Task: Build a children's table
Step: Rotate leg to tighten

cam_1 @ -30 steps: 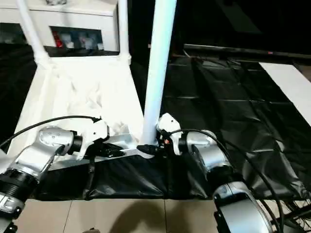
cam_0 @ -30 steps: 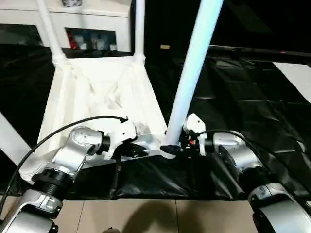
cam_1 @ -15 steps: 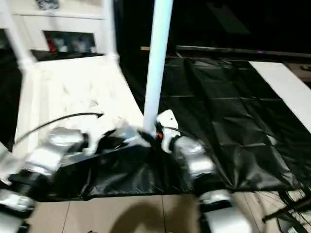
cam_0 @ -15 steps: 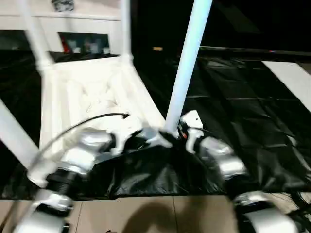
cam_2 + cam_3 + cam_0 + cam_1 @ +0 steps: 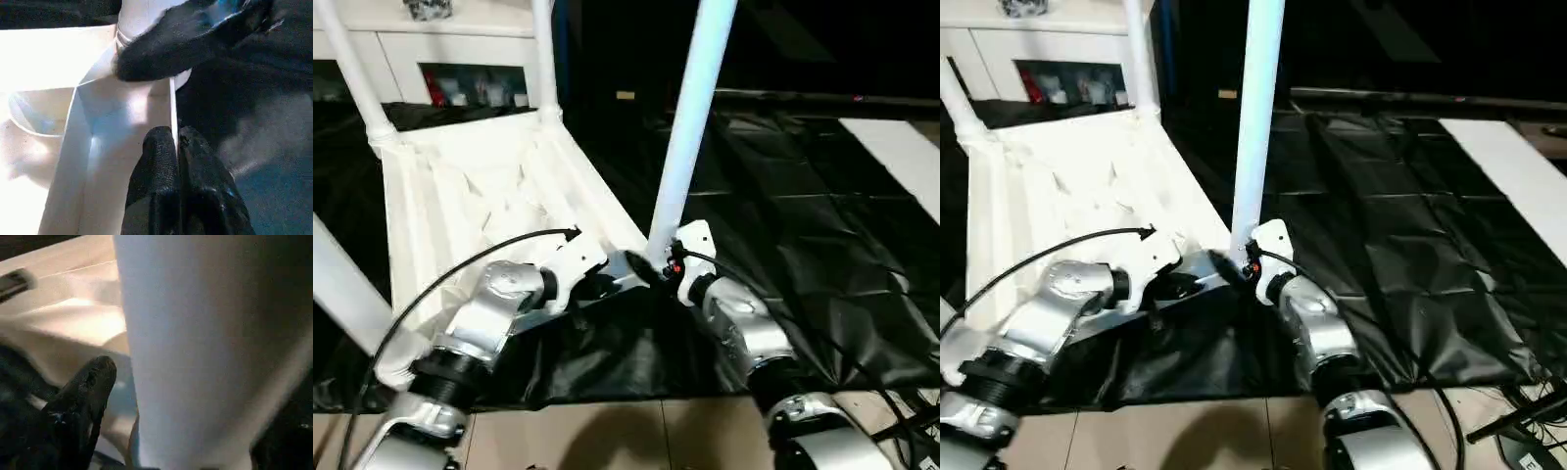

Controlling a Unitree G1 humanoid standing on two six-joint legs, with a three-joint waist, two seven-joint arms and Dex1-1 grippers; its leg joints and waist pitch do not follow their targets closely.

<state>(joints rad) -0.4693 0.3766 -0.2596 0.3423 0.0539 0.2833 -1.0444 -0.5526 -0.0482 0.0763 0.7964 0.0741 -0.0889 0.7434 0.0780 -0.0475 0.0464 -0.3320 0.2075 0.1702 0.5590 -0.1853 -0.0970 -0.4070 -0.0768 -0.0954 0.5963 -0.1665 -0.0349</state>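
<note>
Left tool (image 5: pixel 176 147) pinching tabletop (image 5: pixel 480 186) rim, right tool (image 5: pixel 651 269) spread around upright leg (image 5: pixel 690 127) base

The near leg (image 5: pixel 690 117) and the two far legs (image 5: pixel 543 54) run off the top edge. The right gripper (image 5: pixel 651 266) hides the near leg's foot, and its far finger is hidden behind the leg.

Dim room; glare whitens the tabletop (image 5: pixel 489 186), wrist views blurred.
</note>
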